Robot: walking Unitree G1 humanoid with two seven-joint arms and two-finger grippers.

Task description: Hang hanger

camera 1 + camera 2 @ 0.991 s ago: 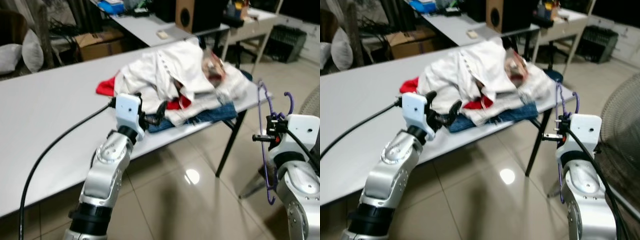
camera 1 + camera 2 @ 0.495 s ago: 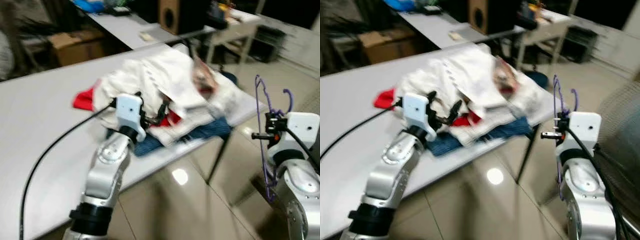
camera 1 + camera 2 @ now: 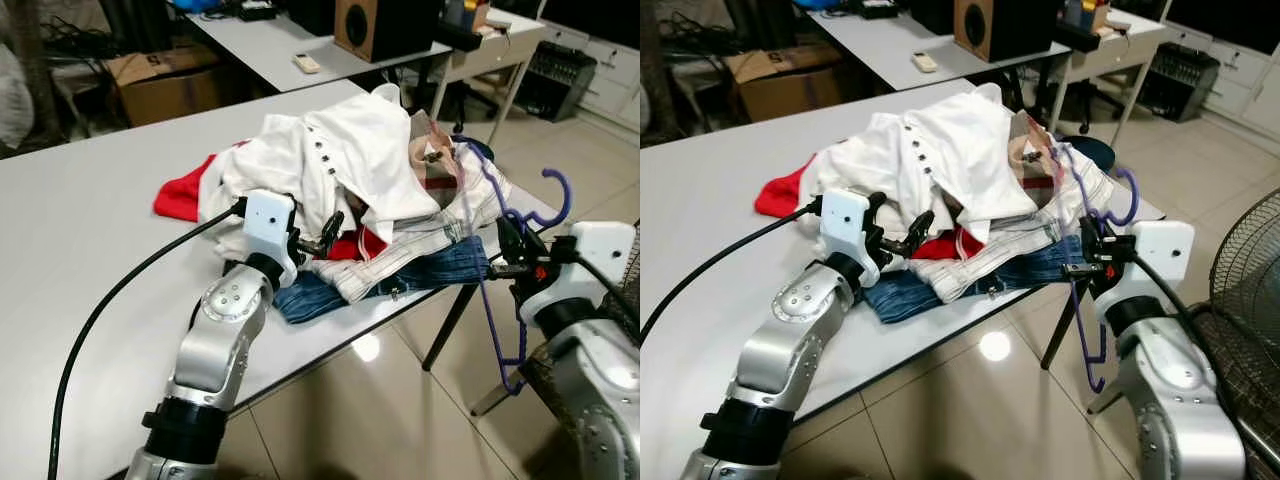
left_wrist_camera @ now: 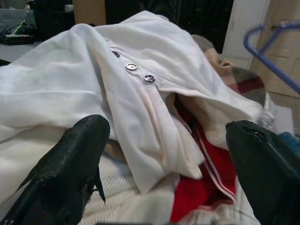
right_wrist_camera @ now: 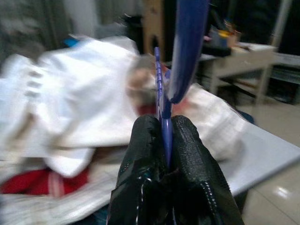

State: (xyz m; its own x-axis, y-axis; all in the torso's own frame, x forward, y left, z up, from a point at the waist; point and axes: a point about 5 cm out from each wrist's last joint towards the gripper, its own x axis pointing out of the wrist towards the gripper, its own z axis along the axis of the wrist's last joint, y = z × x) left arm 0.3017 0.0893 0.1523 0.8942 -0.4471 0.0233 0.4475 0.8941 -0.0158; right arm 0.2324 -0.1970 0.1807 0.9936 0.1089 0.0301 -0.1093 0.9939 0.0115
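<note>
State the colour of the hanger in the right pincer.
Purple-blue hanger; left eye view shows it best.

Both head views are reading sharp and evenly lit, indoor light coming down from overhead. A bright ceiling-lamp reflection is glaring off the glossy floor tiles (image 3: pixel 366 347) just under the near edge of the white table (image 3: pixel 90 250), which is throwing a soft shadow onto the floor below. The far background is sitting dimmer, dark around the speaker (image 3: pixel 375 25). The left wrist view is holding crisp focus on the white shirt (image 4: pixel 140 89), its folds casting gentle shadows, while the black fingertips (image 4: pixel 70 159) up close are going soft. The right wrist view is smearing with motion blur; the clothes behind the purple hanger (image 5: pixel 165 98) are looking washed and hazy.
</note>
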